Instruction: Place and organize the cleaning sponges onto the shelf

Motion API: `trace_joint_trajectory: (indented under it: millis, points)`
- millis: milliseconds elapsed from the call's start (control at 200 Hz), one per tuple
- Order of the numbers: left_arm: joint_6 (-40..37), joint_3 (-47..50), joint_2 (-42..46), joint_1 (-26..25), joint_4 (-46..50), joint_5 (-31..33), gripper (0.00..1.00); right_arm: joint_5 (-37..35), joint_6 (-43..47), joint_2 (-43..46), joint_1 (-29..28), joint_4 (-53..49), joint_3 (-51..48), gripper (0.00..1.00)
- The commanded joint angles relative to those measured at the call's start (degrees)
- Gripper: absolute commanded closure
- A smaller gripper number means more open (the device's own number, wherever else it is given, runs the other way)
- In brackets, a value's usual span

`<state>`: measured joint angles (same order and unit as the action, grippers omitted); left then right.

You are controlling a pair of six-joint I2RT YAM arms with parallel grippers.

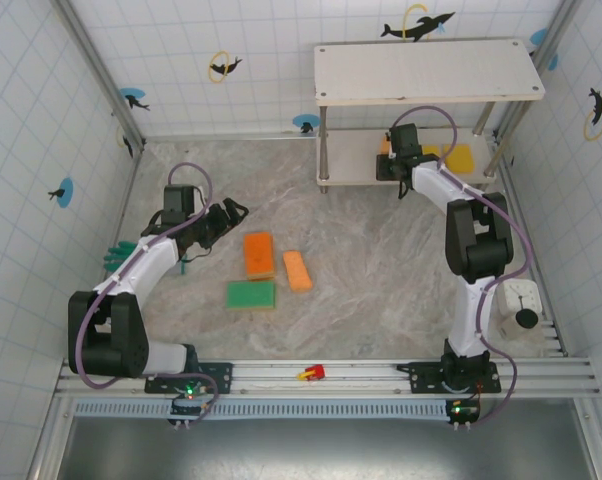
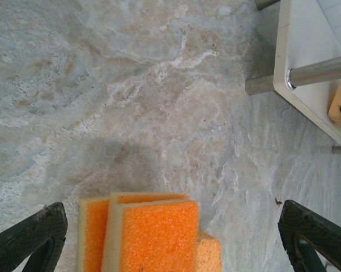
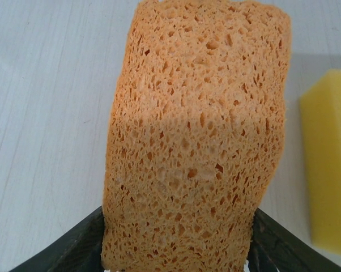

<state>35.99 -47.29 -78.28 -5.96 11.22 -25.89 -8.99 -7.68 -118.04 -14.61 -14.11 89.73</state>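
Now easing a pale orange porous sponge block [image 3: 193, 141] onto the lower board of the off-white two-tier shelf [image 3: 46, 85].
The right arm's dark fingers [image 3: 74, 249] are holding this sponge by its near end, one finger pressing each long side. It is sitting over the board just beside a yellow foam sponge [image 3: 329, 164], with a strip of bare board between them; whether it is touching the board I cannot tell. To do this step well, I judge the sponge should be lying flat and square to the yellow one before the fingers are spreading, and the arm should be backing straight out so nothing is dragging it askew. Over the marbled grey tabletop [image 2: 131, 85], the left arm's fingers [image 2: 32, 238] are standing wide and empty above orange sponges with white backing [image 2: 153, 238].
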Motion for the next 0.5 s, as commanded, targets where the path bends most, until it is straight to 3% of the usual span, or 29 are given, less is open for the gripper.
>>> trace_joint_trajectory:
  millis: [0, 496]
  points:
    - [-0.7, 0.0, 1.0, -0.2, 1.0, 0.5, 0.03, -0.3, 0.5, -1.5, 0.1, -0.9, 2.0, 0.37]
    - [-0.8, 0.4, 1.2, -0.1, 0.9, 0.7, 0.03, -0.3, 0.7, -1.7, 0.2, -0.6, 2.4, 0.35]
